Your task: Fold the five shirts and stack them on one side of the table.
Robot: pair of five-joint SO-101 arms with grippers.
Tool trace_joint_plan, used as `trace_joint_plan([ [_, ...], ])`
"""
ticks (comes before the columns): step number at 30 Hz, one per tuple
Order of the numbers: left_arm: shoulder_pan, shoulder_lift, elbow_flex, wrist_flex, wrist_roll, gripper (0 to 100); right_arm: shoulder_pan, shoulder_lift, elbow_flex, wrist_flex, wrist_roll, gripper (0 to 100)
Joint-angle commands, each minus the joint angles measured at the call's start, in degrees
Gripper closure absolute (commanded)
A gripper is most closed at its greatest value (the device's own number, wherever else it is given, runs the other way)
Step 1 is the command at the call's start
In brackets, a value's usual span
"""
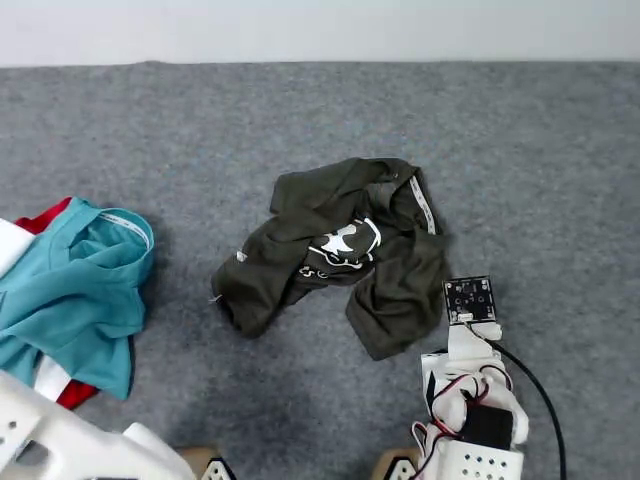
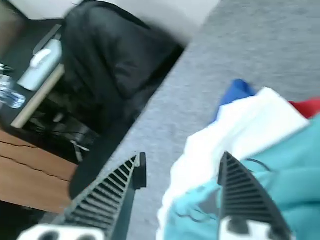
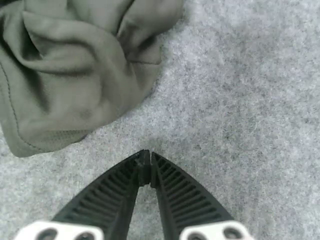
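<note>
A crumpled olive shirt (image 1: 340, 250) with a white print lies in the middle of the grey table. At the left edge lies a pile: a teal shirt (image 1: 70, 290) on top, with a red shirt (image 1: 45, 215) and a white shirt (image 1: 8, 240) beneath it. My left gripper (image 2: 183, 159) hangs open above that pile, over the white shirt (image 2: 240, 130) and the teal shirt (image 2: 295, 170), next to bits of red cloth (image 2: 307, 106) and blue cloth (image 2: 237, 92). My right gripper (image 3: 147, 156) is shut and empty on bare table, just beside the hem of the olive shirt (image 3: 75, 65).
The right arm (image 1: 470, 380) stands at the front right, the left arm's white body (image 1: 60, 440) at the front left corner. Past the table's left edge (image 2: 165, 95) are a black chair (image 2: 110, 55) and a wooden desk (image 2: 30, 170). Grey table (image 1: 540, 170) stretches at the back and right.
</note>
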Motion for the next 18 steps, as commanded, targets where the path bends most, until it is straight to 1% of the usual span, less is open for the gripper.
trace_joint_plan([
  [1,3.4,-2.9,-0.4,4.0,2.0,82,-0.1,-0.7,0.9,0.1,0.3,98.8],
  [6,8.6,-5.1,2.1,6.7,3.9,100,-0.1,-0.7,0.9,0.1,0.3,98.8],
  [11,10.0,-7.5,5.6,9.4,6.5,100,-0.1,-0.7,0.9,0.1,0.3,98.8],
  [18,15.7,-8.0,8.0,14.2,11.3,100,-0.1,-0.7,0.9,0.1,0.3,98.8],
])
